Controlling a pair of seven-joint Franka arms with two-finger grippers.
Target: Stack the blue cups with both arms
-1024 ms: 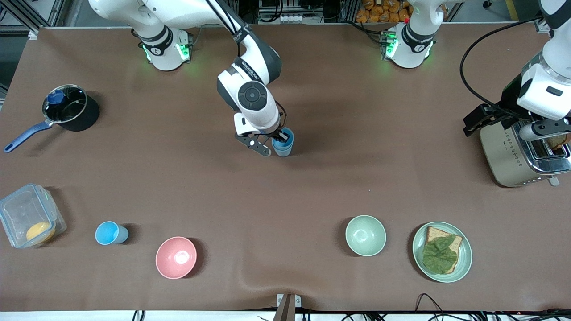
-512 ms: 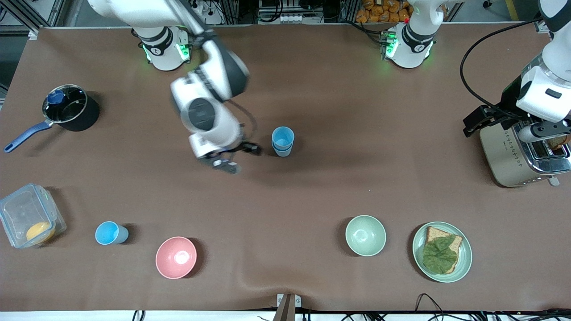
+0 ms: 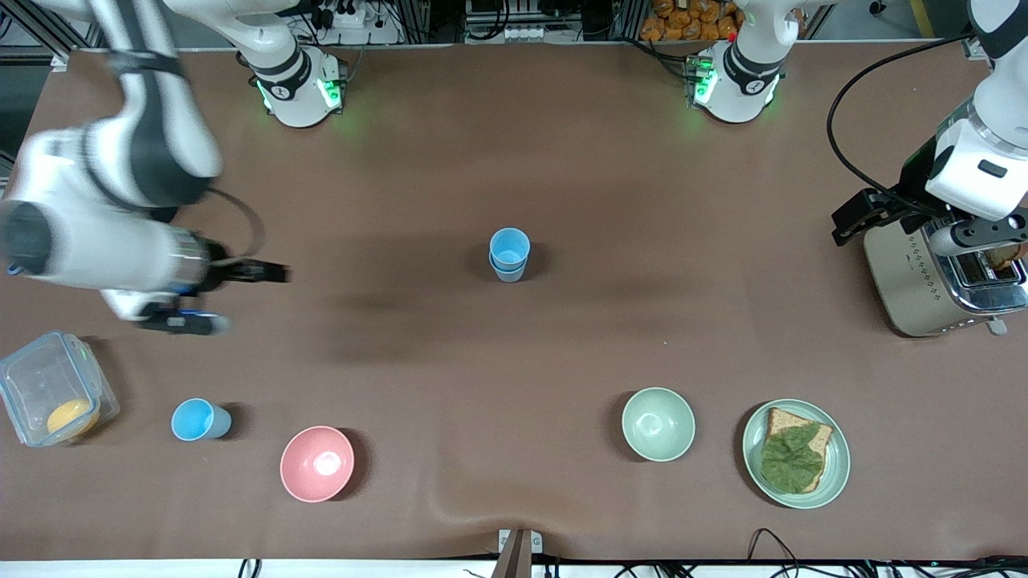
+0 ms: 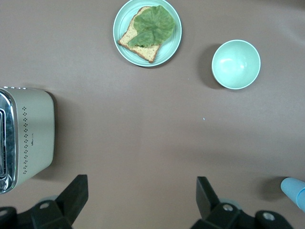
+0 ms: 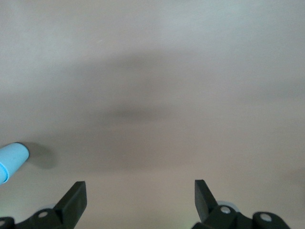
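Two blue cups (image 3: 509,254) stand nested as one stack in the middle of the table, and no gripper touches them. The stack's edge also shows in the left wrist view (image 4: 294,191). A third bright blue cup (image 3: 199,420) stands nearer to the front camera toward the right arm's end, between a clear box and the pink bowl. My right gripper (image 3: 238,299) is open and empty in the air over bare table, above that cup's area. A blue cup (image 5: 11,162) shows at the edge of the right wrist view. My left gripper (image 3: 855,221) is open and empty beside the toaster, where the left arm waits.
A toaster (image 3: 932,281) stands at the left arm's end. A pale green bowl (image 3: 658,423), a plate with bread and lettuce (image 3: 795,453) and a pink bowl (image 3: 316,463) stand near the front edge. A clear box (image 3: 50,387) and a black pot (image 3: 127,195) stand at the right arm's end.
My right gripper let go of the upper cup of the stack and swung away fast toward the right arm's end of the table. The stack stayed put. The left arm barely moved.
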